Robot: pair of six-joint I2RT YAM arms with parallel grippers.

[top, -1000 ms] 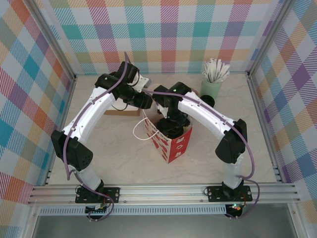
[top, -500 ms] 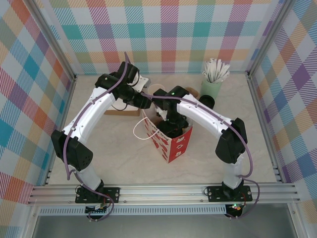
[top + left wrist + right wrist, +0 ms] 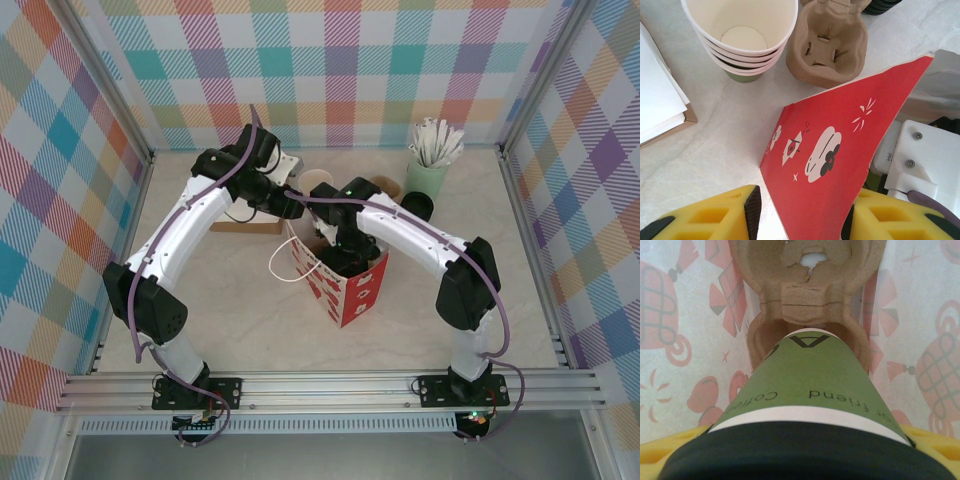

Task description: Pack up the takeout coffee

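From above, a red paper bag point(image 3: 350, 290) stands mid-worktop point(image 3: 230, 320), with the right gripper point(image 3: 340, 252) sunk in its mouth and the left gripper point(image 3: 292, 205) at its far rim. The left wrist shows yellow fingers point(image 3: 705, 217) spread either side of the bag's glossy printed wall, seemingly not pinching it. The right wrist shows the coffee point(image 3: 810, 385), a tapered green paper cup, clamped by its gripper near the black lid point(image 3: 790, 455), axis upright, base down in a rough pulp carrier point(image 3: 810, 285) inside the bag.

Red bag point(image 3: 840, 145) between left pincer point(image 3: 800, 217) pads point(image 3: 715, 220)
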